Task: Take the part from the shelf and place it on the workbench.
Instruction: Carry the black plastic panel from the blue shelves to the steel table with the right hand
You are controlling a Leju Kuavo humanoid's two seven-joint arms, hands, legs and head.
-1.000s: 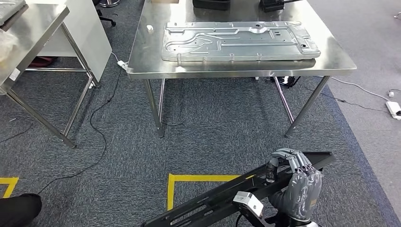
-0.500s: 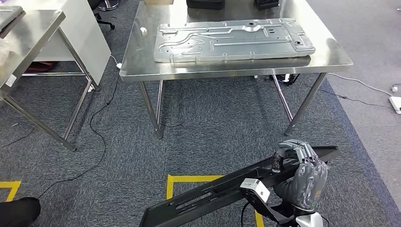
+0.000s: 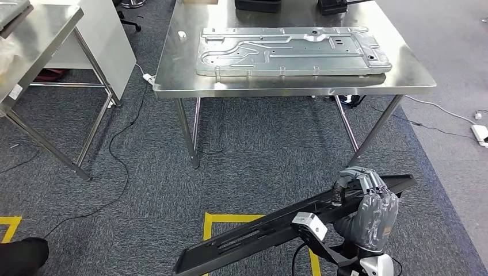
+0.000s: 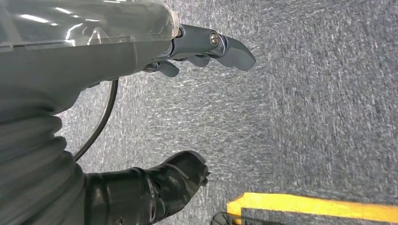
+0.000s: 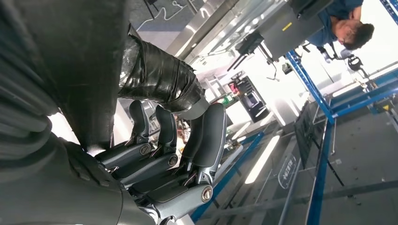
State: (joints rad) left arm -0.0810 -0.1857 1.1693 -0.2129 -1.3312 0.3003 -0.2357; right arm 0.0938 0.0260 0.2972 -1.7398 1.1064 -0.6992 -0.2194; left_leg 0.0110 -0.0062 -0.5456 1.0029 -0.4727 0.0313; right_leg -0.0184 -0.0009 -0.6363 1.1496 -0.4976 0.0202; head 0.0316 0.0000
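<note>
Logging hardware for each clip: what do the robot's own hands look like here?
The right hand has a grey ribbed cover, darker jointed fingers with round silver pivot screws, and a small silver box at the wrist. The left hand has a grey shell, a thick black thumb and a thin black cable.

There are two shiny metal tables. The big workbench [image 3: 288, 86] is the landmark here, and the second table [image 3: 40, 40] stands to its left.

One big silver metal plate [image 3: 290, 50] lies flat on the workbench. One small white thing [image 3: 182, 34] sits on the workbench too, just left of the plate. Two dark boxes [image 3: 258, 4] sit at the far edge of the workbench.

One long black part [image 3: 276, 229] is in front of the workbench, low over the carpet. One robot hand, the right hand [image 3: 368, 210], holds it. The left hand [image 4: 155, 117] makes two hands in all.

One person in blue [image 5: 345, 26] can be seen.
</note>
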